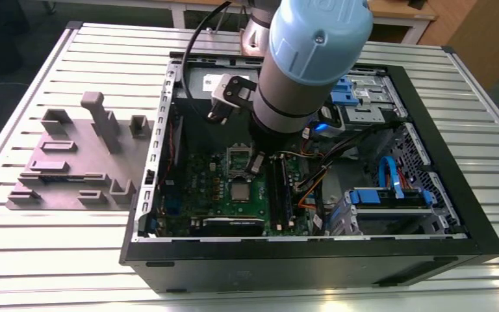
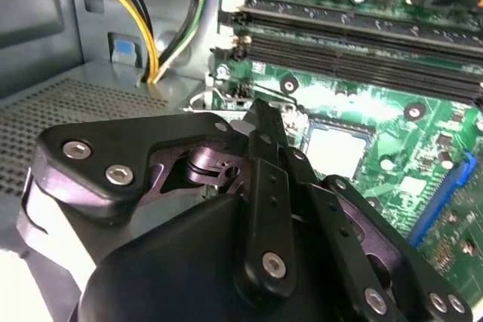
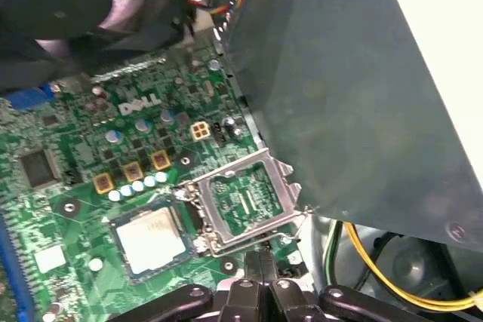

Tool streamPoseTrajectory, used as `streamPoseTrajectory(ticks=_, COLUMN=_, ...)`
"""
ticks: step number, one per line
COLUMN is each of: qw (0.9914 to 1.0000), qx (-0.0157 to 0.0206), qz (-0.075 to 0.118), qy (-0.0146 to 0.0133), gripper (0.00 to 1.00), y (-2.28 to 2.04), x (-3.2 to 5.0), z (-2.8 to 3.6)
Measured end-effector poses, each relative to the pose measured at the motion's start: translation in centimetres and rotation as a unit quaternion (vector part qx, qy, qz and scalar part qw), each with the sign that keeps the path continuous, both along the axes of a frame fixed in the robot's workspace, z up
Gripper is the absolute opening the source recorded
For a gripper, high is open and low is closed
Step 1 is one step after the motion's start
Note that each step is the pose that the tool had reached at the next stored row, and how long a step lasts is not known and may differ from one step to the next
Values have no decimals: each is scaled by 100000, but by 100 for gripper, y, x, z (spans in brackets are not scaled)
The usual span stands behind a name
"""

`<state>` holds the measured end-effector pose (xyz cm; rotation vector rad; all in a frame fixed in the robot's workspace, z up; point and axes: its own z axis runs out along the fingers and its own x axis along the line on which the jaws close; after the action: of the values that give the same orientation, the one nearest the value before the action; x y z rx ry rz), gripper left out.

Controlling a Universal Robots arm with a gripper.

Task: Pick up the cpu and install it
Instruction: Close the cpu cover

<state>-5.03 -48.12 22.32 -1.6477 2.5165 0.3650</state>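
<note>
Inside the open computer case point(image 1: 319, 260), the cpu point(image 3: 147, 235) lies flat near the middle of the motherboard point(image 3: 75, 133), beside the raised metal frame point(image 3: 245, 201); the claw point(image 3: 260, 256) hovers close by, fingers together, empty.

Your arm point(image 1: 310, 58) reaches down into the open computer case point(image 1: 319, 260) on the slatted tabletop point(image 1: 59, 260). Claw point(image 1: 255, 164) hangs low over the green motherboard point(image 1: 199, 188), beside the socket frame point(image 1: 236, 158). The cpu point(image 1: 241, 190) lies flat on the board, near the claw. Grey fixture block point(image 1: 76, 162) sits outside the case, at the exterior view's left.
</note>
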Motion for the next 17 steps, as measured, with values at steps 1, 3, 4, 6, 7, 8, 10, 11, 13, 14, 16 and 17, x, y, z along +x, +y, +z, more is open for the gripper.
streamPoseTrajectory(ticks=1, qw=100000, qx=13, qz=-22, qy=0, gripper=10, y=13, x=13, z=-9)
streamPoseTrajectory(ticks=3, qw=100000, qx=19, qz=-57, qy=7, gripper=10, y=43, x=37, z=-25)
streamPoseTrajectory(ticks=4, qw=100000, qx=17, qz=-64, qy=8, gripper=10, y=64, x=48, z=-33)
streamPoseTrajectory(ticks=6, qw=100000, qx=15, qz=-82, qy=9, gripper=10, y=107, x=65, z=-45)
streamPoseTrajectory(ticks=7, qw=100000, qx=15, qz=-79, qy=9, gripper=10, y=129, x=72, z=-50)
streamPoseTrajectory(ticks=8, qw=100000, qx=21, qz=-81, qy=8, gripper=10, y=150, x=77, z=-56)
streamPoseTrajectory(ticks=10, qw=100000, qx=23, qz=-78, qy=11, gripper=10, y=183, x=88, z=-67)
streamPoseTrajectory(ticks=11, qw=100000, qx=36, qz=-85, qy=10, gripper=10, y=194, x=94, z=-73)
streamPoseTrajectory(ticks=13, qw=100000, qx=75, qz=-91, qy=6, gripper=10, y=212, x=105, z=-83)
streamPoseTrajectory(ticks=14, qw=100000, qx=136, qz=-91, qy=9, gripper=10, y=219, x=106, z=-86)
streamPoseTrajectory(ticks=16, qw=99999, qx=389, qz=-82, qy=8, gripper=10, y=232, x=107, z=-96)
streamPoseTrajectory(ticks=17, qw=99998, qx=545, qz=-81, qy=6, gripper=10, y=238, x=107, z=-100)
